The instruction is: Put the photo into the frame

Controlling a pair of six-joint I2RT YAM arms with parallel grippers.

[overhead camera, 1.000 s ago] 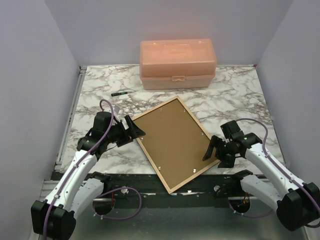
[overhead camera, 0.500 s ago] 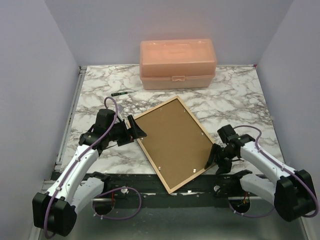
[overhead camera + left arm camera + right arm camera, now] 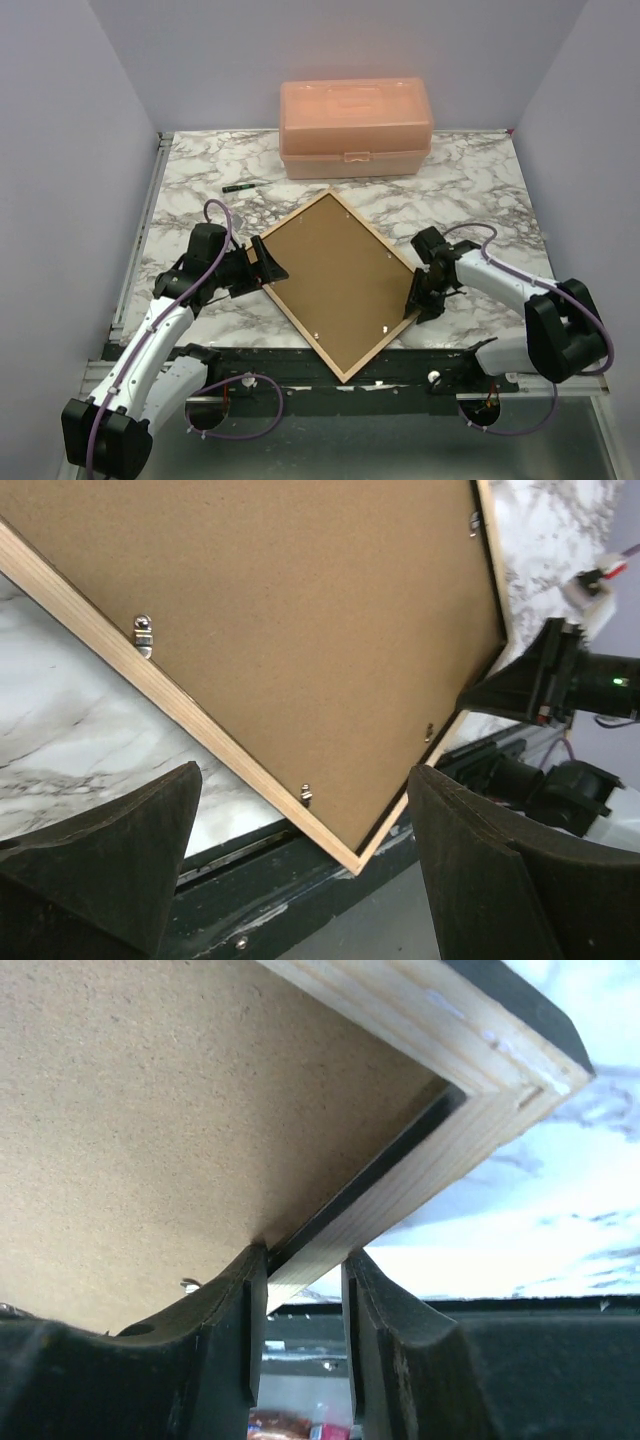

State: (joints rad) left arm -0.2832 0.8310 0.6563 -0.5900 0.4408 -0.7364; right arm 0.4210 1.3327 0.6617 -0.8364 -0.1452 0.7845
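The frame (image 3: 372,227) lies back up on the marble table, turned like a diamond, with the brown backing panel (image 3: 335,280) in it. Its near corner overhangs the table's front edge. My right gripper (image 3: 415,298) is at the frame's right corner. In the right wrist view its fingers (image 3: 232,1290) press both sides of the light wood rail (image 3: 420,1200). My left gripper (image 3: 264,258) stands open at the frame's left corner. In the left wrist view the wood rail (image 3: 200,730) runs across between the wide-apart fingers (image 3: 150,820). The photo is out of view.
A closed pink plastic box (image 3: 355,128) stands at the back of the table. A black marker (image 3: 238,187) lies left of it. A black rail (image 3: 270,362) runs along the table's near edge. Grey walls close in both sides.
My right gripper moved in to the frame's right corner and closed on its rail. The frame turned, its far corner swinging left. The left gripper stayed open, almost in place.
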